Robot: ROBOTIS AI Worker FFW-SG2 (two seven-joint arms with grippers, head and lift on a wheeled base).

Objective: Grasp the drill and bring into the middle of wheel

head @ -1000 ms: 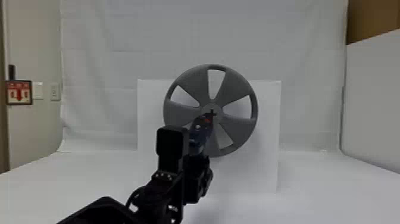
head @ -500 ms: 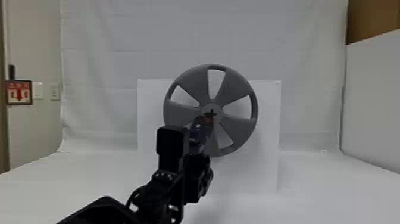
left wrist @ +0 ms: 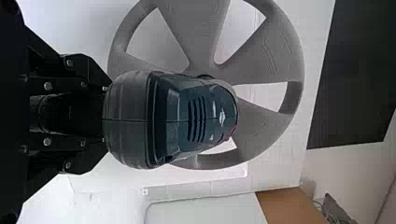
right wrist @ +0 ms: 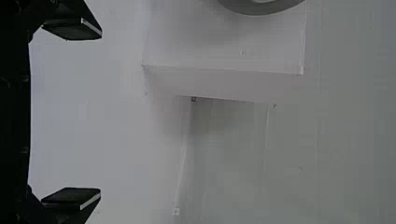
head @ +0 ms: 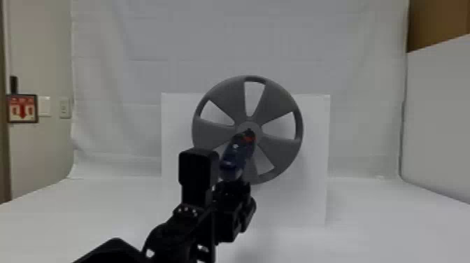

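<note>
In the head view my left gripper [head: 230, 187] is shut on the dark blue drill [head: 237, 154], whose front end overlaps the hub of the grey five-spoked wheel [head: 279, 154]. Whether the tip touches the hub I cannot tell. Seen in the left wrist view, the drill [left wrist: 187, 116] is held at the left gripper [left wrist: 100, 114], with the wheel [left wrist: 266, 121] behind it; its body hides the hub. My right gripper [right wrist: 74, 116] stands open with nothing between its fingers, in the right wrist view.
A white box [head: 297, 206] stands upright behind the wheel on the white table [head: 384, 224]. White cloth hangs at the back, and a white panel [head: 437, 122] stands at the right.
In the head view the drill and my left gripper have shifted slightly; the drill's front now covers more of the dark cross-shaped mark at the hub. The wheel has not moved.
</note>
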